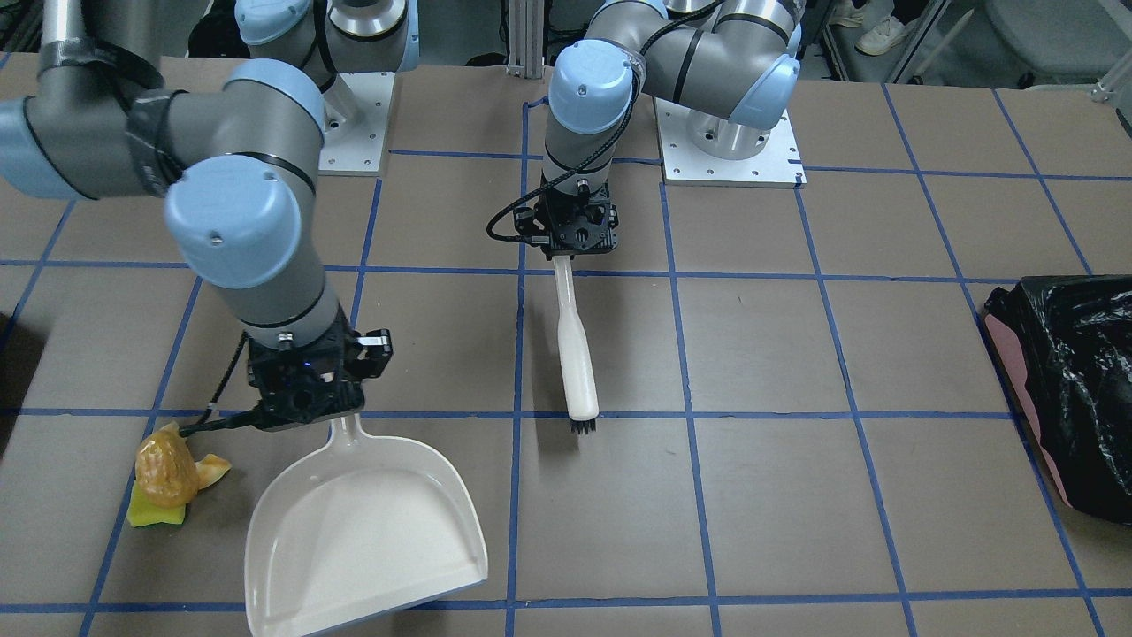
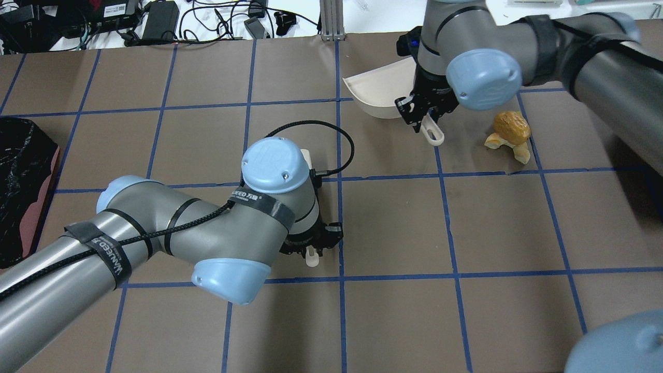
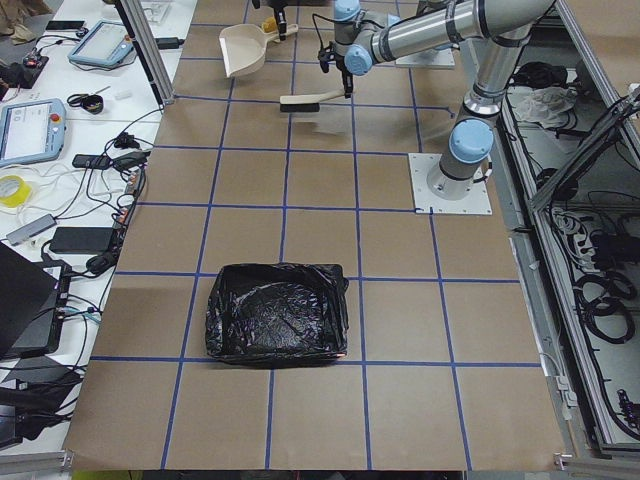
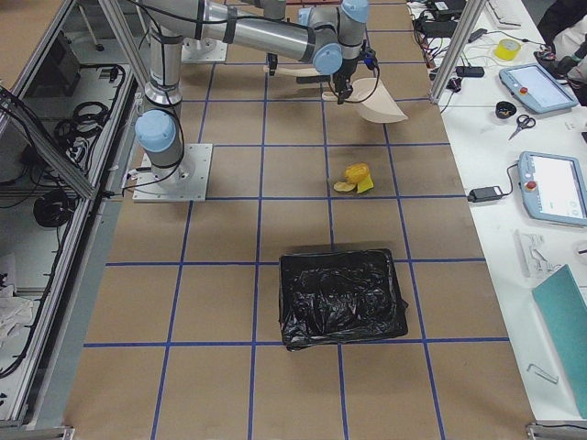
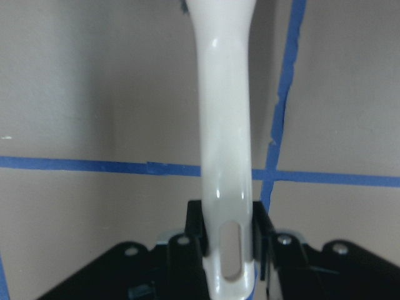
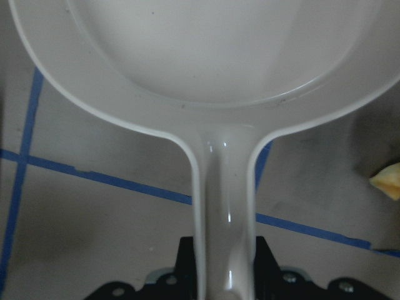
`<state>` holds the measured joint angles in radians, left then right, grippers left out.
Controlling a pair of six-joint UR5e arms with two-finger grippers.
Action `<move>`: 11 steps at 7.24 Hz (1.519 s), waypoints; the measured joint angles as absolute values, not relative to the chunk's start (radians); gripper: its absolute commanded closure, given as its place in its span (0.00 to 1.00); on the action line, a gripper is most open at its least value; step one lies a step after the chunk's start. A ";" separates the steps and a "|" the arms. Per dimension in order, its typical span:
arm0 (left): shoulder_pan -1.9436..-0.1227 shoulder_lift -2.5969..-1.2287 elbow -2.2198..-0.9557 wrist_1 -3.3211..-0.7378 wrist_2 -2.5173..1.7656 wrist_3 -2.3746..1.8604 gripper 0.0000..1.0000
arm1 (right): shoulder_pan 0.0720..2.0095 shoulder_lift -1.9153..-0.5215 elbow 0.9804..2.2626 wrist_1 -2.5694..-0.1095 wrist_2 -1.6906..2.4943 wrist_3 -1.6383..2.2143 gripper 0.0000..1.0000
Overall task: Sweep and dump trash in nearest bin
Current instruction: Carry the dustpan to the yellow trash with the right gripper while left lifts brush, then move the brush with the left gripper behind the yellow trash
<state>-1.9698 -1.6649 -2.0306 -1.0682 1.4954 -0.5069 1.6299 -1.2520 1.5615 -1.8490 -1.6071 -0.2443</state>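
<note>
Both tools in hand, sweep not started: left gripper (image 1: 579, 246) clamped on brush (image 1: 576, 349), right gripper (image 1: 329, 409) clamped on dustpan (image 1: 354, 540), trash (image 1: 166, 475) just right of it; next, turn dustpan mouth toward trash, bring brush across

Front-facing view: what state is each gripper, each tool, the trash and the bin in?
left gripper, shut on brush handle.
right gripper, shut on dustpan handle.
brush, held, away from the trash.
dustpan, held, empty.
trash, loose beside the dustpan, not in it.
bin, lined with a black bag.
</note>
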 measured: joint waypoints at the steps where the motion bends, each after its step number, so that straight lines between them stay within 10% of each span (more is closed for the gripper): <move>1: -1.959 -1.675 -1.967 -1.116 1.497 -0.495 1.00 | 1.572 -1.274 1.561 -1.820 -1.642 -0.381 0.98; 11: -2.014 -1.891 -1.549 -1.254 1.464 -0.637 1.00 | 1.054 -1.291 1.565 -1.840 -1.691 -1.473 1.00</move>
